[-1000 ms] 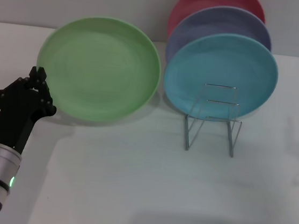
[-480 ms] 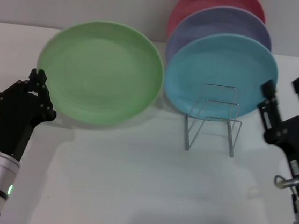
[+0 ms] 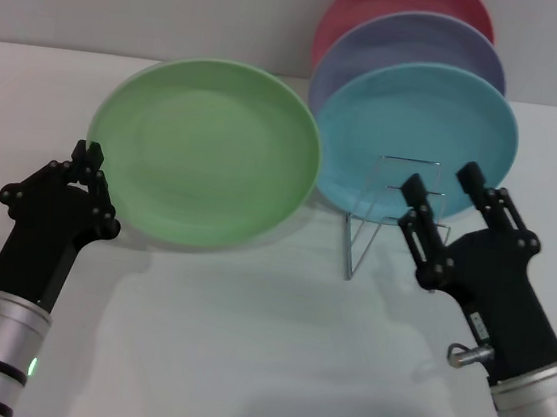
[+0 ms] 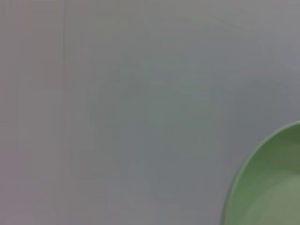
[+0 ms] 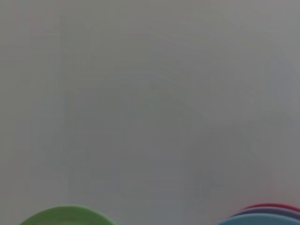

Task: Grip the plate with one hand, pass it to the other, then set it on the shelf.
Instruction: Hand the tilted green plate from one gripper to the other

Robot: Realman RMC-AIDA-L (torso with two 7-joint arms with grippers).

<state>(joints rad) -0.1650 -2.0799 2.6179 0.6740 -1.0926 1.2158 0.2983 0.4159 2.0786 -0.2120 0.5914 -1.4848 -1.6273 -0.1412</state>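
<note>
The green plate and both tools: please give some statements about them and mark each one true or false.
1. The left tool is shut on the rim of the green plate. True.
2. The right tool is shut. False: it is open and holds nothing.
3. The green plate sits in the wire rack. False: it is beside the rack.
4. A blue plate stands behind the rack. True.

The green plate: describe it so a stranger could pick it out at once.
On the white table, left of the wire rack, the green plate is raised, its edge pinched by the left gripper. Its neighbours are turquoise, lavender and red, stacked upright in the rack.
</note>
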